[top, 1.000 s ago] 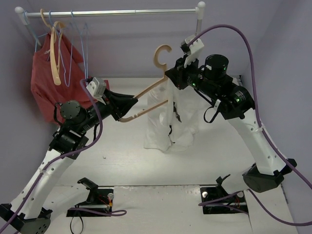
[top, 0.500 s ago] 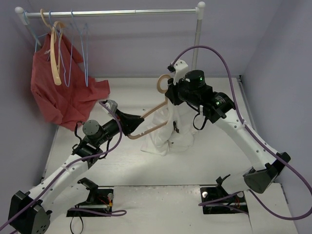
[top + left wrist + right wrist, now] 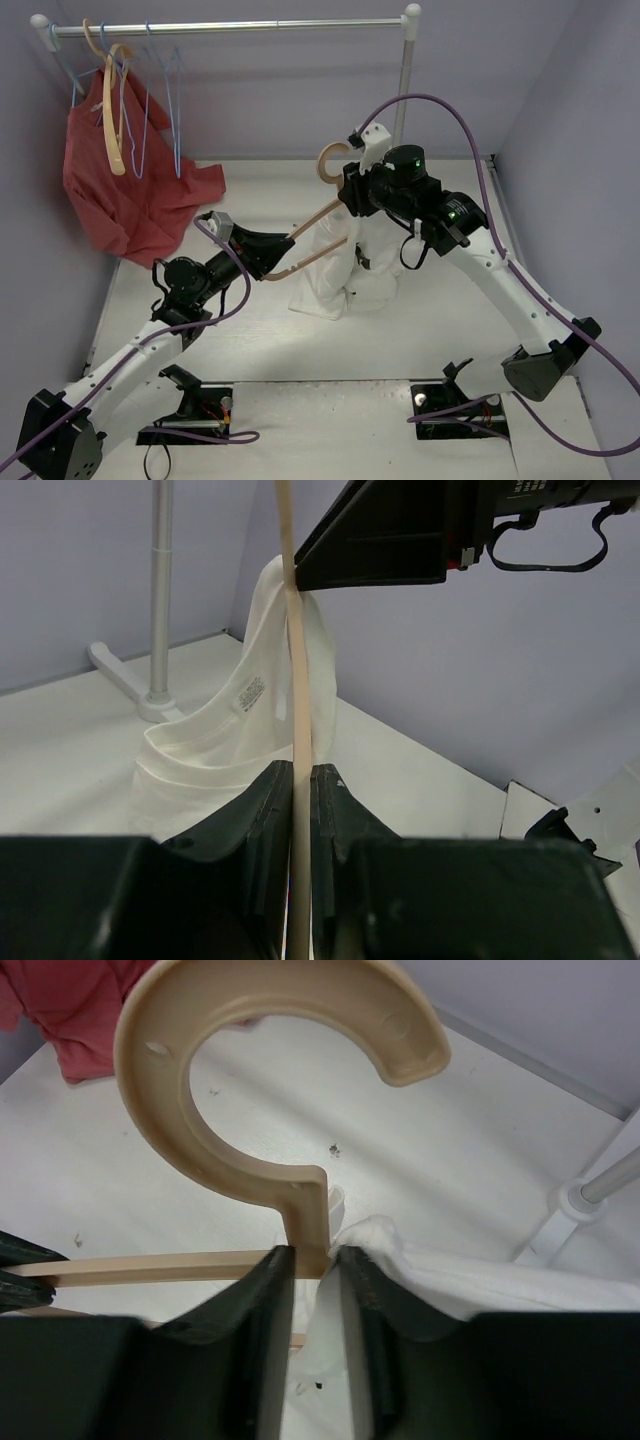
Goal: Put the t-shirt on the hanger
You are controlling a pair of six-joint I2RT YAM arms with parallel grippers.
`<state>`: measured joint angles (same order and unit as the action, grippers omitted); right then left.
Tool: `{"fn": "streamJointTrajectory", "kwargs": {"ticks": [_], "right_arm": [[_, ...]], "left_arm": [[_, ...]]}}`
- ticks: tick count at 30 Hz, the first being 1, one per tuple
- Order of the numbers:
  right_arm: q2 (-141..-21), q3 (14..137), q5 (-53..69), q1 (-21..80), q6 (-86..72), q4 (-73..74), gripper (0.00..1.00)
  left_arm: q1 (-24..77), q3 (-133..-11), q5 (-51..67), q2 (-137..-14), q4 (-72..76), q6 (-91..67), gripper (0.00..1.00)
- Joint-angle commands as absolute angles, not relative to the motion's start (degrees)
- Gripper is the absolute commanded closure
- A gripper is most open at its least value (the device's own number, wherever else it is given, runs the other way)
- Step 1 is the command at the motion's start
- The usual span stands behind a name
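Observation:
The tan hanger (image 3: 310, 232) is held in the air between both grippers, with its hook (image 3: 333, 160) pointing up. My left gripper (image 3: 270, 252) is shut on the outer end of one hanger arm, which shows edge-on in the left wrist view (image 3: 297, 660) between the fingers (image 3: 268, 800). My right gripper (image 3: 352, 192) is opening around the hanger's neck just under the hook (image 3: 240, 1050), with a fold of the white t-shirt (image 3: 480, 1278) beside it. The t-shirt (image 3: 345, 268) hangs from the neck down to the table and drapes over the far arm (image 3: 225, 730).
A clothes rail (image 3: 230, 27) runs along the back, with its post (image 3: 404, 85) behind the right arm. A red garment (image 3: 120, 190), blue wire hangers (image 3: 150, 95) and a cream hanger (image 3: 112, 120) hang at the far left. The post's foot (image 3: 125, 675) stands near the t-shirt.
Both arms have brought the hanger and t-shirt down and nearer. The left arm has swung in lower. In the last half second the hook has shifted slightly.

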<state>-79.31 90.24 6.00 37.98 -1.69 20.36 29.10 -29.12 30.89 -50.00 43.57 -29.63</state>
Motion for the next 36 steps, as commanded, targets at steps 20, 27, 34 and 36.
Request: {"fn": "streamJointTrajectory", "kwargs": {"ticks": [20, 27, 34, 36], "right_arm": [[-74.6, 99.1, 14.6, 28.0, 13.5, 27.2, 0.32], [-73.1, 95.0, 19.8, 27.2, 27.0, 28.9, 0.27], [-76.6, 95.3, 24.1, 26.5, 37.0, 32.8, 0.28], [-77.2, 94.9, 24.0, 26.5, 37.8, 32.7, 0.28]], "left_arm": [[29.6, -28.3, 34.4, -51.9, 61.3, -27.6, 1.0], [29.6, -28.7, 34.9, -51.7, 61.0, -27.3, 1.0], [29.6, -30.1, 35.5, -50.7, 59.2, -26.7, 1.0], [29.6, -30.3, 35.5, -50.3, 58.3, -26.5, 1.0]]}}
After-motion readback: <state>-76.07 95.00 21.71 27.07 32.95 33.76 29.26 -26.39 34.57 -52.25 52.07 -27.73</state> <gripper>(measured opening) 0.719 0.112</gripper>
